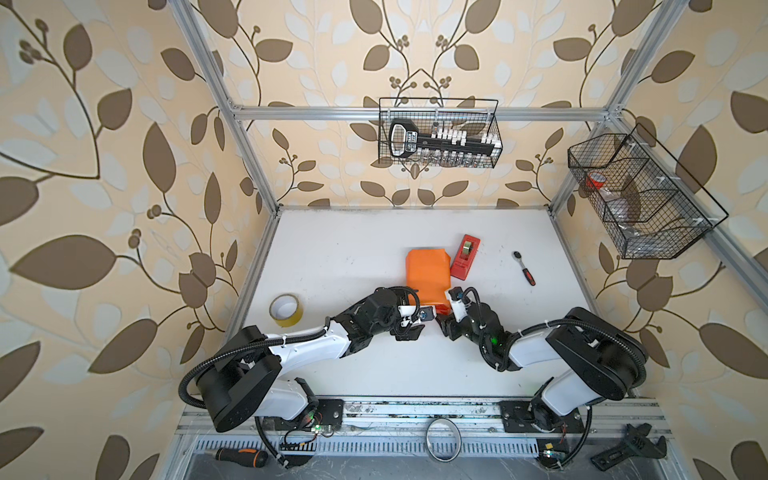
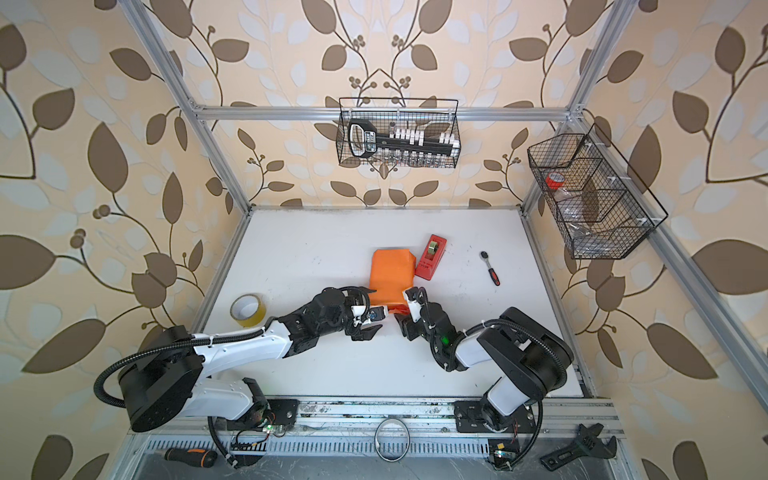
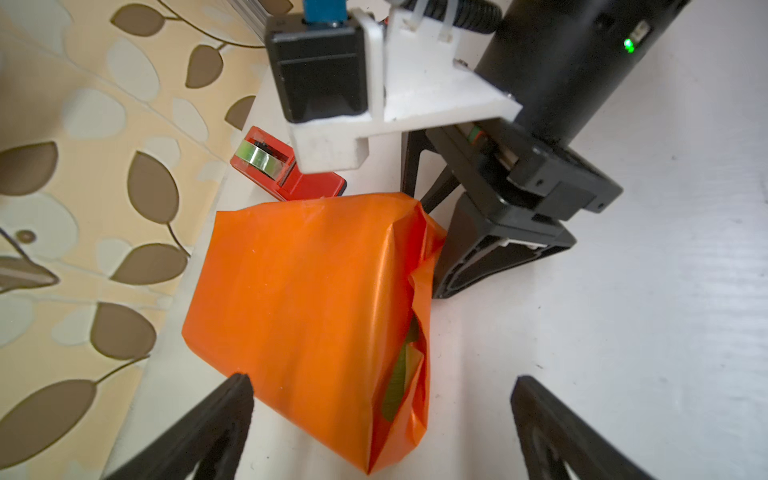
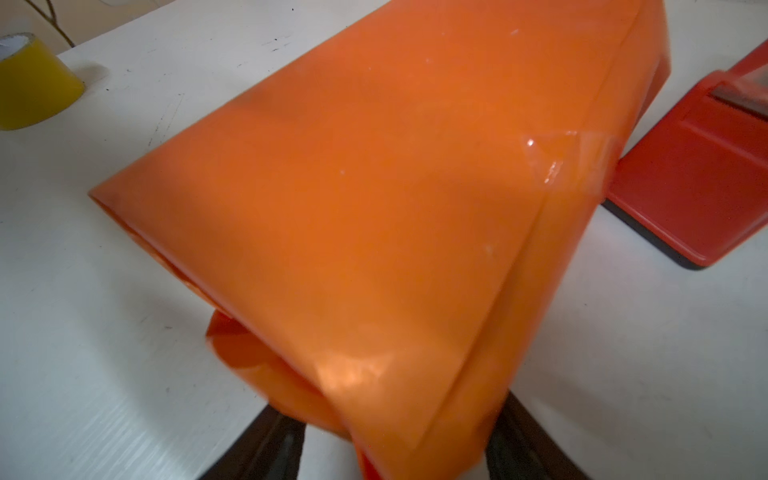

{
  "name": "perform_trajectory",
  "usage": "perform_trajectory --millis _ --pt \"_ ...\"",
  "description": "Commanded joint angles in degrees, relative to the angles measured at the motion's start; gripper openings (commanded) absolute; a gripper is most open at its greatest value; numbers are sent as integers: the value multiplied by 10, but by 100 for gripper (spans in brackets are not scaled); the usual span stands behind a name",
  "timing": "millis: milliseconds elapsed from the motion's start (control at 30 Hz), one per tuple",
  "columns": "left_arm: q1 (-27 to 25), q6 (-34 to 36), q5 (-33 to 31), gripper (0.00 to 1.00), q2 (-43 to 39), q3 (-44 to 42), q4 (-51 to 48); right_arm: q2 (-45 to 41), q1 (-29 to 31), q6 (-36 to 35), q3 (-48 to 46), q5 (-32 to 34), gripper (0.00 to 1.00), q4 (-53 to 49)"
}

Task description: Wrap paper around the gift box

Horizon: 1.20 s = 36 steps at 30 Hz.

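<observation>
The gift box is wrapped in the glossy orange paper [image 1: 428, 274] [image 2: 392, 274] and lies mid-table; only a green sliver of the box [image 3: 400, 374] shows through the loose end fold. A strip of clear tape [image 4: 557, 162] holds the seam. My left gripper [image 1: 420, 316] [image 2: 376, 313] [image 3: 384, 386] stands wide open at the parcel's near left corner, and its fingers touch nothing. My right gripper [image 1: 444, 312] [image 2: 401, 311] [image 4: 392, 438] [image 3: 434, 224] straddles the parcel's near end, with a finger pressed against the folded paper on each side.
A red tape dispenser [image 1: 464, 257] [image 3: 286, 170] [image 4: 698, 187] stands right beside the parcel. A yellow tape roll [image 1: 286, 312] [image 4: 33, 83] sits at the table's left, and a ratchet [image 1: 524, 268] lies to the right. Wire baskets [image 1: 440, 133] [image 1: 640, 199] hang on the frame.
</observation>
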Motion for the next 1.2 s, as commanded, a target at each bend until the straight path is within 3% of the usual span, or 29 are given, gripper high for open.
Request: perform_trajectory --millis 0,467,1167 --pt "16 74 -4 99 27 7 42 2 3 -3 15 12 65 13" --pt "29 128 -5 99 136 25 136 10 2 0 22 9 62 12" --pt "62 145 31 98 189 14 176 9 -3 4 21 6 59 12"
